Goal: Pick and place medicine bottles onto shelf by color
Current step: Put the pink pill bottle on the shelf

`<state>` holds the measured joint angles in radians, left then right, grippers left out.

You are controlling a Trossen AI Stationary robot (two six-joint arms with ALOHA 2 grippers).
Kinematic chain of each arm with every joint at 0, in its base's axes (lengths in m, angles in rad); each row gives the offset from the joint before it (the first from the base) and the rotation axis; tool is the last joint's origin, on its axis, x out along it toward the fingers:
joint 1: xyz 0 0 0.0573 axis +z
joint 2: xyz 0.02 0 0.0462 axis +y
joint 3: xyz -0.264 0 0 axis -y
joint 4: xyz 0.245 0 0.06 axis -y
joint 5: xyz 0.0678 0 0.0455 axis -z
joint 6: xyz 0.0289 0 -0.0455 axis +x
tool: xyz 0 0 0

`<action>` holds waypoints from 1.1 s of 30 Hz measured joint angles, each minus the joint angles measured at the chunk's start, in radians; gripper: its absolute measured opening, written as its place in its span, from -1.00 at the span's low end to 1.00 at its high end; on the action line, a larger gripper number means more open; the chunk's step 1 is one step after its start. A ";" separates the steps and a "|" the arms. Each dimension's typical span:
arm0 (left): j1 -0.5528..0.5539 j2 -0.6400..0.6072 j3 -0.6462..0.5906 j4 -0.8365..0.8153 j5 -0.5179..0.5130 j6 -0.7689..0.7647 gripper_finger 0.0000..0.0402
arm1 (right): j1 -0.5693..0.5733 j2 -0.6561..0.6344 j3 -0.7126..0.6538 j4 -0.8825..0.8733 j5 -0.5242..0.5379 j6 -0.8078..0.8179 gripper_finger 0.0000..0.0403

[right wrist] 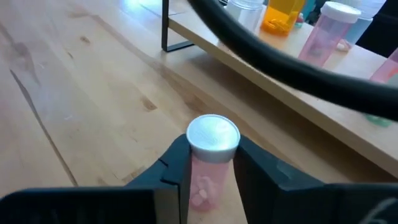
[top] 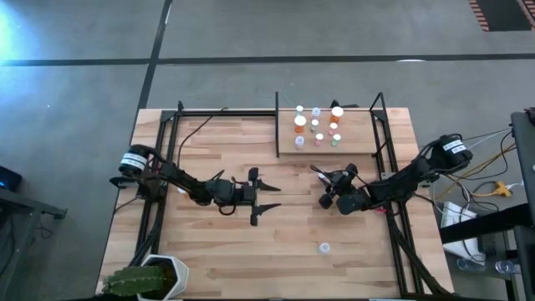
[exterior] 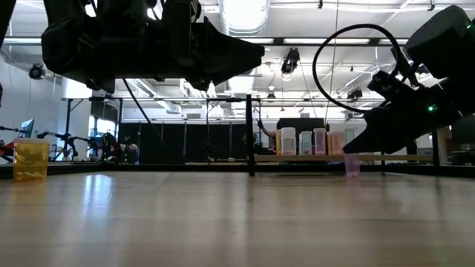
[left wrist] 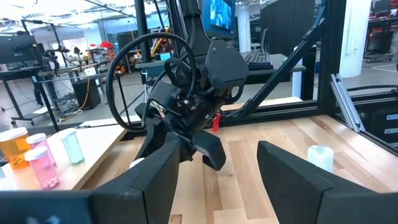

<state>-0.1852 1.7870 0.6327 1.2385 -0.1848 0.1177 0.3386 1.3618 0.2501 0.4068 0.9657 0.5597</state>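
- The right gripper (right wrist: 211,171) has a pink bottle (right wrist: 208,165) between its fingers; in the right wrist view both dark fingers sit flush against the body just under the white cap, so I take it as a pinch on that bottle; the bottle stands upright on the table (top: 217,251), and whether it is lifted yet I cannot tell.
- Seen from above, that gripper sits at about two o'clock from the table's centre, just in front of the shelf (top: 359,149); the shelf itself lies toward one o'clock, with the other medicine bottles (top: 318,125) standing on it in small groups, orange ones among them.
- One lone bottle (top: 323,247) stands apart on the bare board at about five o'clock, well clear of both arms; it looks like one of two still waiting.
- The left gripper (top: 266,194) hovers near the middle of the table with its jaws spread wide and nothing between them; it seems to be waiting.
- My reading of the step: the pick of the pink bottle is just being secured; placing has not begun.
- What the next move calls for, as I judge it: a straight lift clear of the board, a short carry toward one o'clock over the shelf's front edge, then setting down beside the pink bottles (right wrist: 326,34) without knocking their neighbours; the bottle is small and top-light, so a gentle release matters.
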 joint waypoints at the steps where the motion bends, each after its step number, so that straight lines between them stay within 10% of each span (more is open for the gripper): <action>1: 0.000 0.000 0.000 0.000 0.000 0.000 0.00 | 0.000 0.000 0.000 0.000 0.000 -0.002 -0.56; 15: 0.000 0.000 -0.001 -0.008 0.000 -0.001 0.00 | -0.023 -0.318 0.010 -0.019 0.164 -0.274 -0.48; 23: 0.000 0.000 -0.001 -0.008 0.000 -0.001 0.00 | -0.238 -0.623 0.010 -0.118 0.209 -0.475 -0.46; 33: -0.002 0.000 -0.001 -0.008 0.001 -0.001 0.00 | -0.726 -0.666 0.007 -0.185 -0.115 -0.463 -0.46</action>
<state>-0.1871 1.7870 0.6315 1.2308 -0.1842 0.1165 -0.3875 0.6960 0.2569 0.2221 0.8503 0.0967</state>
